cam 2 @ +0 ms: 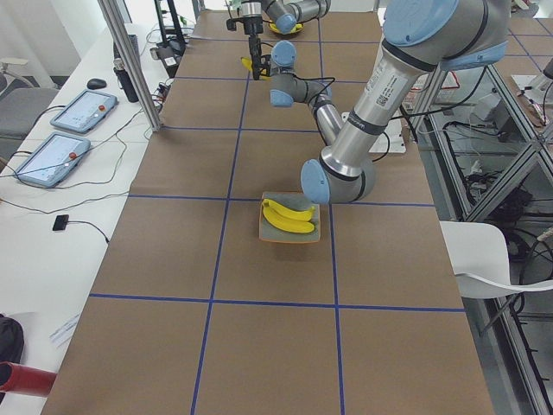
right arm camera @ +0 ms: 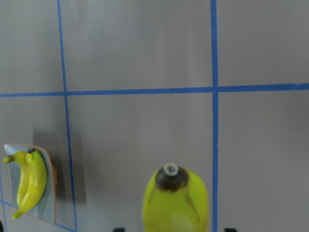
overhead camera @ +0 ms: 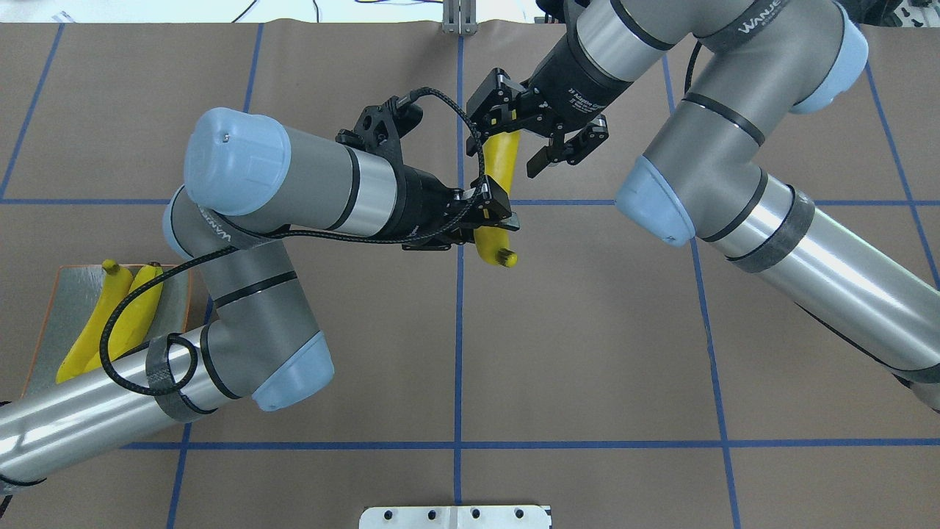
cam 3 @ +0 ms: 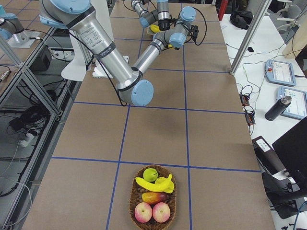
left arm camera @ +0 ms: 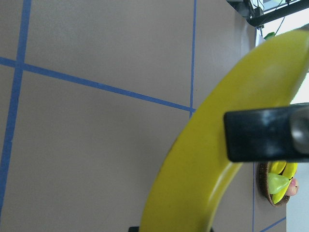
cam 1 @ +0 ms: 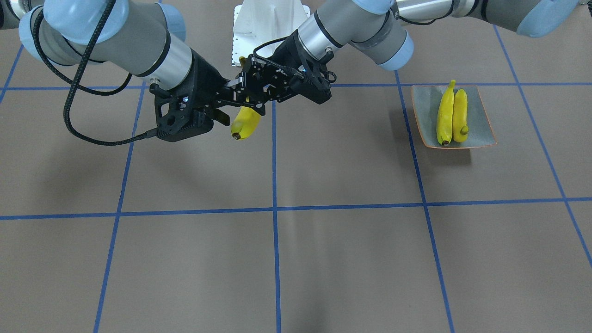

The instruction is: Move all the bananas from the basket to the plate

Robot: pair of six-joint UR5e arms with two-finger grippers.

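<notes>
Looking at a brown paper worktop (cam 1: 351, 259) taped off into blue squares, with a white mount (cam 1: 270, 27) bolted at the robot's edge. Long white desk (cam 2: 26, 251) down the far side with two tablets (cam 2: 84, 110), loose cables and metal posts (cam 2: 130, 60). White chair (cam 2: 484, 259) and open frames full of wiring on the robot's side.

Mid-air over the middle of the worktop: one banana (overhead camera: 498, 165), clamped across its lower half by the left jaws, dark tip poking out below. Right jaws spread wide either side of the upper end, clear of the peel going by the right wrist view.

Over on the robot's left, the plate (cam 1: 481, 125) with two bananas (cam 1: 445, 115) lying side by side, touching. Way off at the robot's right end, a basket (cam 3: 132, 203) with a fourth banana (cam 3: 153, 184) on top of other fruit (cam 3: 152, 212).

From overhead, a good chunk of the plate buried under the left arm (overhead camera: 250, 323). Top end of the held banana mostly tucked behind the right jaws. Basket out of shot in both top-down views, just a sliver at the edge of the left wrist view behind a wall of yellow. Can't really name the smaller fruit from this far
</notes>
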